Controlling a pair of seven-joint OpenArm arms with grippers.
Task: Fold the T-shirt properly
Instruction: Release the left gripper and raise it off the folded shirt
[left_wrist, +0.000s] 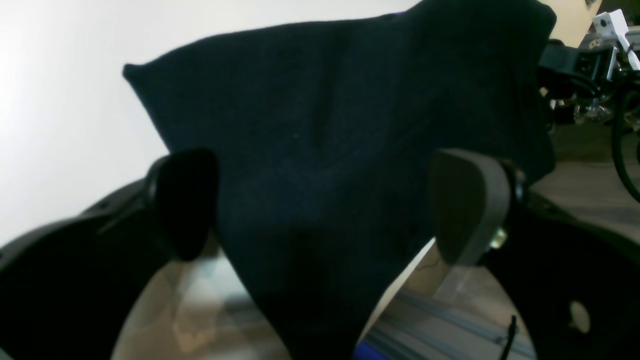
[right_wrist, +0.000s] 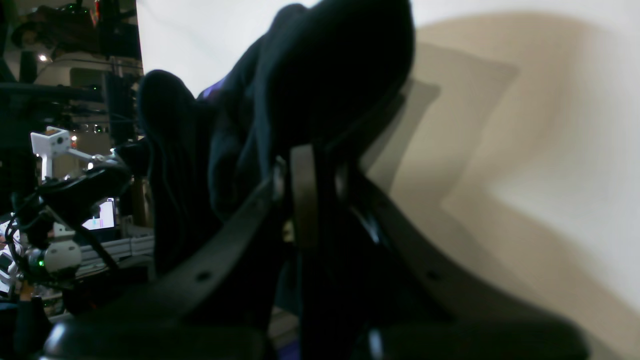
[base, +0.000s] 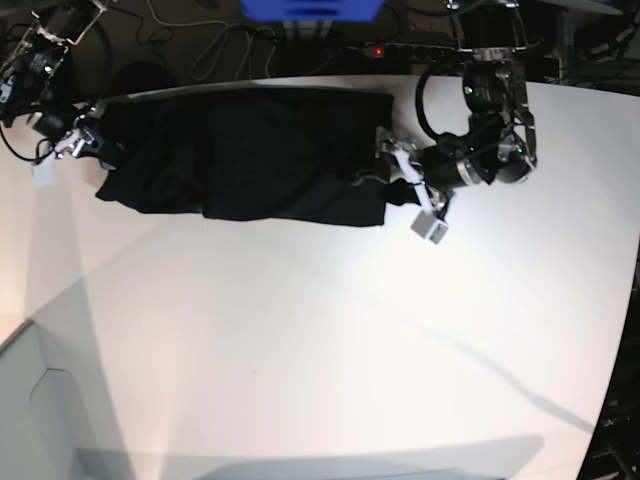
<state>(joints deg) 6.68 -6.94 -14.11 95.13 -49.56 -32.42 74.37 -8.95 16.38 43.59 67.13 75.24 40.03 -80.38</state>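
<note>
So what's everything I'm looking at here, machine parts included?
T-shirt: one, black, spread in a band along the far edge of the table, stretched between the two arms.
Table: one, white, fills most of the base view.
Power strip: one, dark with a red light, behind the table.
Blue box: one, at the top edge, behind the table.
Left end effector: one, black, fingers apart with shirt cloth between them, at the shirt's right end in the base view.
Right end effector: one, black, closed on shirt cloth, at the shirt's left end.
</note>
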